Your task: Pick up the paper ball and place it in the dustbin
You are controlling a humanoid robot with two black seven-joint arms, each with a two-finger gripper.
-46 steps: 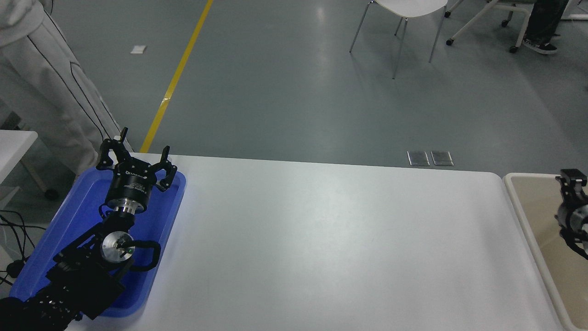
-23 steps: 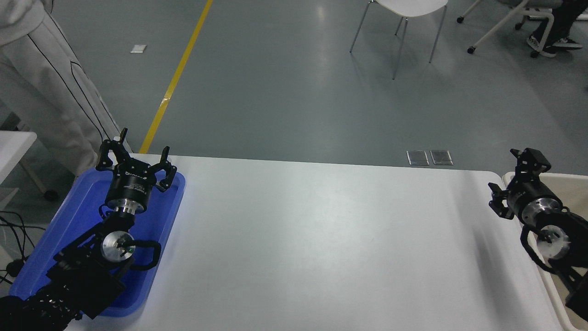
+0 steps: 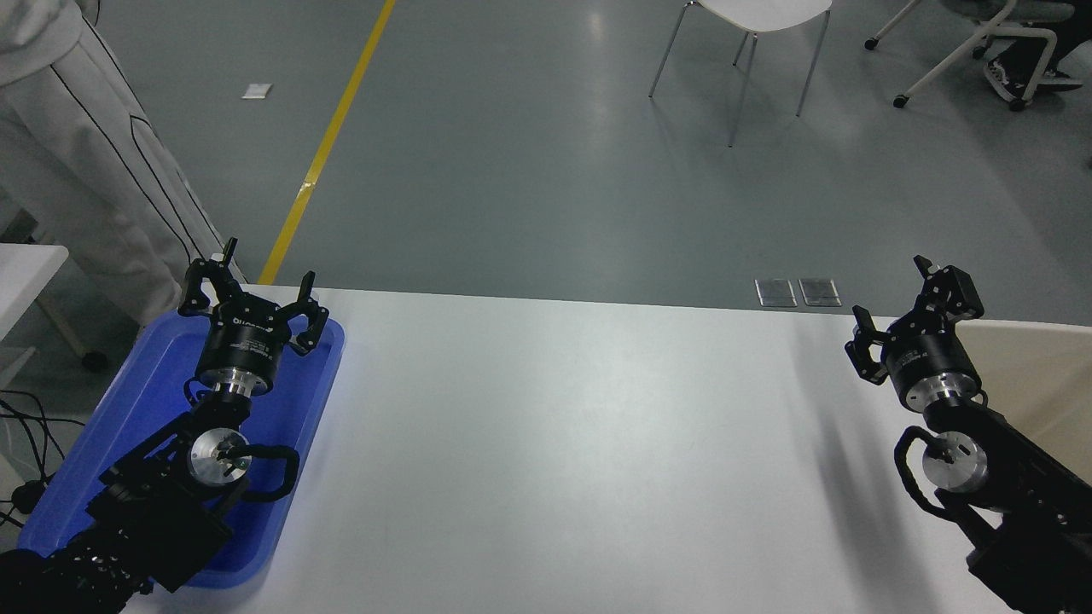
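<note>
White laminate covers the table [image 3: 554, 443], which is taken as the landmark for all that follows. At its right end the dustbin [image 3: 1036, 375] is seen, cream-beige, mostly covered by the right arm; only part of its rim and an inner wall are visible, and its long axis appears to run from the near side away towards the far side, though its full outline cannot be made out. At the table's left end a blue tray [image 3: 128, 426] is laid, with its long axis likewise running near to far, slightly slanted. A person in pale clothing [image 3: 77, 153] is seen beyond the table's far left corner.

The right tool [image 3: 906, 317] has been carried leftward and further over the table's right end than half a second ago, when it was held at the dustbin's rim. Its fingers are spread apart with nothing between them. The left tool [image 3: 253, 294] is parked over the tray as before, fingers likewise spread and unladen.

The paper ball cannot be seen anywhere on the table.
</note>
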